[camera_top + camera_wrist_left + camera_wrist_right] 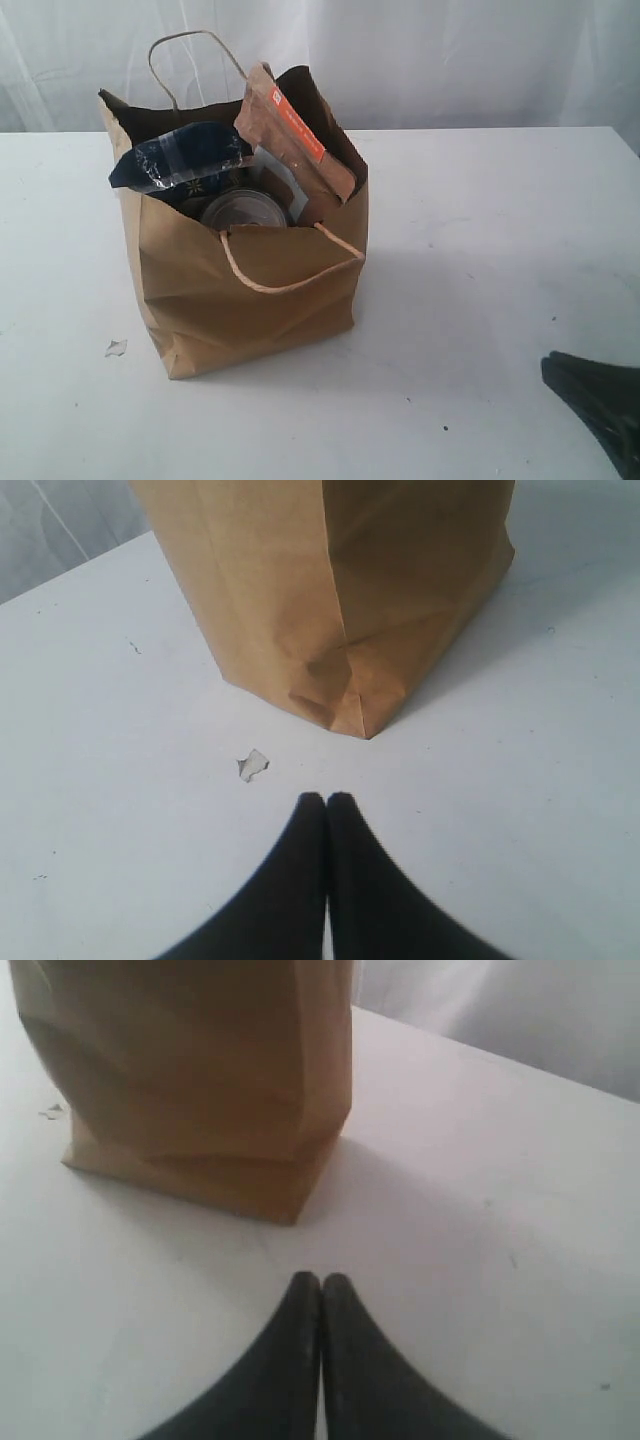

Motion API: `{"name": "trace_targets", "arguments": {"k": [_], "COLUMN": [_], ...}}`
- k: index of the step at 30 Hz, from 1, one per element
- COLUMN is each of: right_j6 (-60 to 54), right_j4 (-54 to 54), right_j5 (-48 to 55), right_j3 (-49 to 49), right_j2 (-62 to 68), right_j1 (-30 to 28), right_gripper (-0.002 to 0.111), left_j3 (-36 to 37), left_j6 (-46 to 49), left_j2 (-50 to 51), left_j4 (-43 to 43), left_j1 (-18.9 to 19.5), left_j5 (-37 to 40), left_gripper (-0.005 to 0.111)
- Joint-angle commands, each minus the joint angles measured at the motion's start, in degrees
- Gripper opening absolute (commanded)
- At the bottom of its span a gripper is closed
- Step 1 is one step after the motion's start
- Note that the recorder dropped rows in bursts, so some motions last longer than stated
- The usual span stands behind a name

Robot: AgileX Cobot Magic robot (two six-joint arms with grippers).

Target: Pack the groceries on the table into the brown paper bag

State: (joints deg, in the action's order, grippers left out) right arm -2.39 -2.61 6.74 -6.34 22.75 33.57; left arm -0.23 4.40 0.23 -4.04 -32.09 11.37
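While both jaws were pressed together and empty, any retreat was best kept clear of the packed brown paper bag (250, 290).

Matt paper, shiny film and dull metal on a smooth white top.

Matt kraft paper, creased and a little rough, for the brown paper bag (250, 290); twisted paper cord for its handles (290, 285). Glossy, crinkled plastic film on the dark-blue spaghetti packet (180, 160). Matt, paper-like skin on the brown pouch with orange label (295, 140), smoother on the printed strip. Dull grey metal, faintly shining, on the pull-tab can (245, 212). Smooth matt white on the table (480, 250), lightly scuffed. Small white crumb (116, 347) perhaps torn film. Smooth matt black on the left gripper (326, 802) and right gripper (320, 1282). Soft white cloth as backdrop (450, 60).
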Motion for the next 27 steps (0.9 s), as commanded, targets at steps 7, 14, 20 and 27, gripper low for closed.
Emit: {"name": "trace_targets", "arguments": {"k": [7,14,20,27], "right_j6": [0.26,0.26,1.02,1.13], "right_j4": [-0.17,-0.17,-0.17,-0.17], "right_j5": [4.41,11.5,12.92,12.92], "right_j3": [6.34,6.34,6.34,6.34], "right_j2": [-16.42,-22.75,-22.75,-22.75], "right_j1": [-8.42,-12.18,-12.45,-12.45], "right_gripper": [0.0,0.0,0.0,0.0], "left_j3": [0.23,0.23,0.23,0.23], "left_j6": [-0.1,-0.1,-0.1,-0.1], "left_j2": [-0.23,-0.23,-0.23,-0.23], "left_j4": [0.3,0.3,0.3,0.3], "left_j1": [-0.03,-0.03,-0.03,-0.03], "left_j5": [0.04,0.04,0.04,0.04], "left_gripper": [0.0,0.0,0.0,0.0]}}
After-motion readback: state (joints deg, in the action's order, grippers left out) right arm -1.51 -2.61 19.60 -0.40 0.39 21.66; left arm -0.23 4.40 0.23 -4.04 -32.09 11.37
